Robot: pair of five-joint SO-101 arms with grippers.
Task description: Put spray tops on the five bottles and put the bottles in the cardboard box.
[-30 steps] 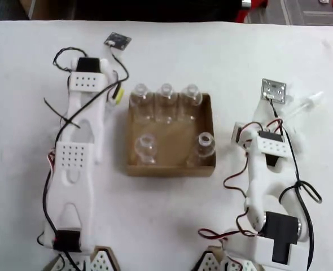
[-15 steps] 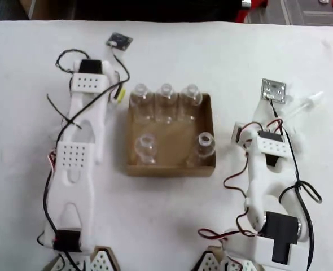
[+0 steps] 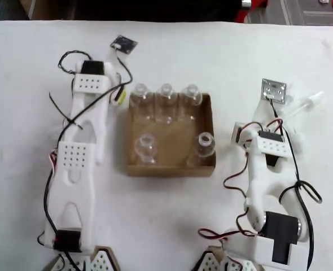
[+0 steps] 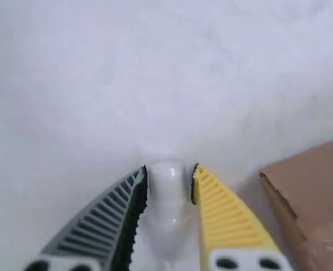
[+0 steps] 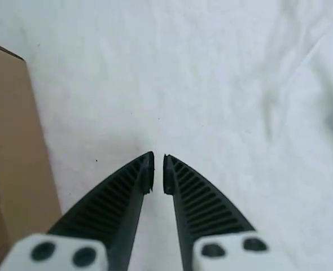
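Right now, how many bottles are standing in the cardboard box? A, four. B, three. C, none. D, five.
D: the high view shows three bottles along the far wall of the cardboard box and two more near its front wall.

A white table takes up nearly the whole high view, its surface plain and matte. In the right wrist view the cover shows soft creases and folds toward 2 o'clock. Past the table's far edge, at 12 o'clock, runs a dark strip. At 1 o'clock in that strip sits a small red object with grey patterned flooring beside it. At 11 o'clock there is a brown patch, too cropped to identify.
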